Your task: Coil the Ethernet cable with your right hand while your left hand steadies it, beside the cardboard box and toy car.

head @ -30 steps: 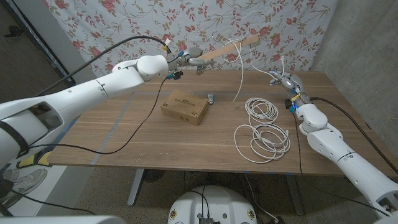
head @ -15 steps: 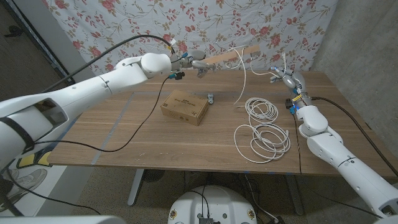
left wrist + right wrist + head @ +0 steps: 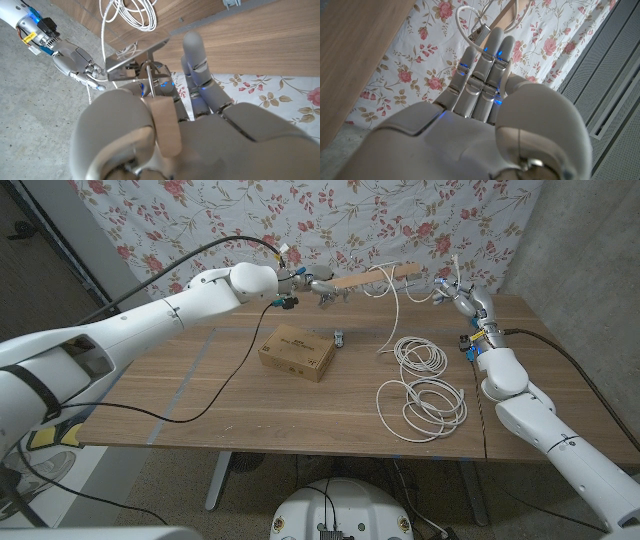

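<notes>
Your wooden table [image 3: 250, 395] carried cardboard box [image 3: 296, 352] near middle, toy car [image 3: 340, 338] just beside its far right corner. White cable [image 3: 432, 402] lay in two loose coils toward your right side, small coil behind larger one.

Even, soft indoor light, fairly bright, with only faint shadows under the cardboard box [image 3: 296, 352] on the table [image 3: 200, 395]. Head view is sharp, bowed slightly at its edges. In both wrist views the near hand looms large and soft-focused; small blue lights glow between fingers
</notes>
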`<action>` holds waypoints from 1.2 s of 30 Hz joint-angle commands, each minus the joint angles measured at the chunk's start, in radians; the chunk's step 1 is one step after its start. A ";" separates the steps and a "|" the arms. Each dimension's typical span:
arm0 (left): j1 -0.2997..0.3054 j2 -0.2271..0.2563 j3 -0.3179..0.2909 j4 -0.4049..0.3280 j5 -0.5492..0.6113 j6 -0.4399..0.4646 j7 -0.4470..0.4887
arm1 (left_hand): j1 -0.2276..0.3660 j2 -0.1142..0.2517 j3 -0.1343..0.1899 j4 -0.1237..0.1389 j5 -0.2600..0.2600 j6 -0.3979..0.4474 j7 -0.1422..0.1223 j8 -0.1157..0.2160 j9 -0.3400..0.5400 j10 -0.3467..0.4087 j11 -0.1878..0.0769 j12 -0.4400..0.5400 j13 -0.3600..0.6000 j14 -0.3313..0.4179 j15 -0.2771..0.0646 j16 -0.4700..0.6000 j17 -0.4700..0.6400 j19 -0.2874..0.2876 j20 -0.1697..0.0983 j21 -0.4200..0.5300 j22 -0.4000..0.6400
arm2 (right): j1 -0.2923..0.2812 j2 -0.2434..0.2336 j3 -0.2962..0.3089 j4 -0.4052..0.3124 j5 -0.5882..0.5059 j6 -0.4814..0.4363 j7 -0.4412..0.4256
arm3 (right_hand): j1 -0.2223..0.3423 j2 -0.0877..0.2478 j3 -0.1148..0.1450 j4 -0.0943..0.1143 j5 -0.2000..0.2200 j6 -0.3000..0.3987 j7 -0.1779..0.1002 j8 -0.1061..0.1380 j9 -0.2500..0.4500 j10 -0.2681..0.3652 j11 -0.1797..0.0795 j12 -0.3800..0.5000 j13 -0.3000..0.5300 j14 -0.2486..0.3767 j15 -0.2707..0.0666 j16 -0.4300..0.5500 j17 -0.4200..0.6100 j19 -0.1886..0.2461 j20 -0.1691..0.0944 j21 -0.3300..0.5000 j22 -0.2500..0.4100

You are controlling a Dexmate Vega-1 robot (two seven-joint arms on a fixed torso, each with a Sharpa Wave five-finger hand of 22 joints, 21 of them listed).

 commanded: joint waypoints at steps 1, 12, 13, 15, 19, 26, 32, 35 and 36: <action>0.007 -0.001 -0.015 0.003 0.003 0.000 -0.026 | 0.003 0.009 -0.005 -0.001 0.000 0.002 0.000 0.009 -0.002 0.003 -0.002 0.005 0.003 0.309 -0.242 0.124 0.002 -0.380 0.080 -0.001 0.002 | -0.015 -0.005 0.009 -0.027 -0.061 0.009 -0.008 | -0.028 -0.056 -0.051 -0.025 -0.007 -0.010 0.032 -0.016 -0.027 -0.073 0.002 -0.047 0.005 -0.089 -0.001 -0.025 -0.019 -0.023 -0.078 -0.013 0.001; 0.014 0.012 -0.023 -0.011 0.004 -0.001 -0.033 | 0.003 0.010 -0.006 -0.001 -0.002 0.001 0.000 0.010 -0.004 0.003 -0.002 0.005 0.003 0.310 -0.241 0.126 0.002 -0.381 0.080 0.000 0.003 | 0.000 -0.043 -0.006 -0.007 -0.008 0.030 0.119 | -0.302 -0.209 -0.286 0.013 0.032 -0.453 -0.027 -0.022 -0.130 -0.577 0.036 -0.264 0.033 -0.606 0.138 -0.136 -0.091 -0.188 0.113 -0.142 0.004; 0.015 0.013 -0.024 -0.012 0.002 -0.002 -0.034 | 0.003 0.010 -0.006 -0.001 -0.002 0.000 0.000 0.010 -0.003 0.004 -0.002 0.005 0.003 0.310 -0.240 0.126 0.002 -0.382 0.079 0.000 0.002 | 0.000 -0.044 -0.007 -0.005 -0.003 0.033 0.126 | -0.319 -0.219 -0.302 0.016 0.039 -0.485 -0.026 -0.021 -0.137 -0.641 0.040 -0.280 0.033 -0.662 0.148 -0.135 -0.104 -0.214 0.125 -0.161 0.004; 0.016 0.016 -0.024 -0.014 0.000 -0.003 -0.037 | 0.003 0.011 -0.006 -0.001 -0.002 0.001 0.000 0.011 -0.004 0.004 -0.002 0.005 0.003 0.310 -0.239 0.127 0.002 -0.381 0.080 -0.001 0.002 | 0.000 -0.042 -0.007 -0.001 0.001 0.038 0.131 | -0.356 -0.244 -0.339 0.024 0.052 -0.577 -0.037 -0.023 -0.149 -0.763 0.055 -0.286 0.028 -0.789 0.187 -0.135 -0.137 -0.267 0.148 -0.208 0.005; 0.020 0.029 -0.026 -0.027 -0.002 -0.002 -0.037 | 0.003 0.011 -0.006 -0.001 -0.003 0.000 0.000 0.012 -0.004 0.003 -0.002 0.005 0.003 0.308 -0.241 0.126 0.002 -0.380 0.079 -0.001 0.001 | -0.004 -0.039 -0.004 0.001 -0.019 0.051 0.117 | -0.396 -0.268 -0.391 0.035 0.079 -0.706 -0.062 -0.019 -0.163 -0.949 0.076 -0.287 0.010 -1.022 0.234 -0.137 -0.196 -0.438 0.192 -0.328 0.001; 0.023 0.045 -0.028 -0.046 -0.006 -0.002 -0.036 | 0.003 0.012 -0.007 -0.001 -0.004 -0.001 -0.002 0.013 -0.006 0.002 -0.001 0.005 0.003 0.309 -0.240 0.128 0.002 -0.382 0.079 0.000 0.002 | -0.019 -0.015 0.008 -0.017 -0.102 0.043 0.027 | -0.411 -0.255 -0.449 0.042 0.119 -0.834 -0.204 -0.020 -0.175 -1.198 0.076 -0.287 -0.034 -1.344 0.287 -0.135 -0.290 -0.690 0.222 -0.531 0.000; 0.024 0.056 -0.027 -0.057 -0.010 -0.004 -0.035 | 0.003 0.012 -0.007 -0.001 -0.005 0.000 0.000 0.014 -0.008 0.003 -0.003 0.005 0.003 0.309 -0.240 0.129 0.002 -0.382 0.078 0.001 0.002 | -0.027 -0.016 0.012 -0.033 -0.150 0.032 -0.003 | -0.413 -0.235 -0.477 0.048 0.141 -0.868 -0.228 -0.019 -0.182 -1.379 0.117 -0.293 -0.059 -1.478 0.327 -0.126 -0.336 -0.816 0.260 -0.648 0.001; 0.023 0.061 -0.026 -0.060 -0.012 -0.005 -0.036 | 0.003 0.012 -0.008 -0.001 -0.005 0.001 0.000 0.014 -0.009 0.002 -0.003 0.005 0.003 0.308 -0.240 0.129 0.002 -0.381 0.079 0.001 0.002 | -0.039 -0.031 0.019 -0.072 -0.222 -0.026 -0.043 | -0.403 -0.231 -0.483 0.044 0.147 -0.912 -0.228 -0.028 -0.185 -1.418 0.105 -0.290 -0.065 -1.494 0.331 -0.124 -0.348 -0.821 0.261 -0.666 0.002; 0.023 0.062 -0.025 -0.061 -0.014 -0.006 -0.038 | 0.003 0.012 -0.008 -0.001 -0.005 0.001 0.000 0.014 -0.010 0.003 -0.002 0.005 0.003 0.307 -0.241 0.129 0.002 -0.382 0.079 0.000 0.002 | -0.044 -0.037 0.020 -0.086 -0.242 -0.047 -0.053 | -0.401 -0.231 -0.484 0.043 0.149 -0.920 -0.229 -0.029 -0.186 -1.423 0.102 -0.289 -0.066 -1.495 0.331 -0.122 -0.351 -0.822 0.261 -0.670 0.002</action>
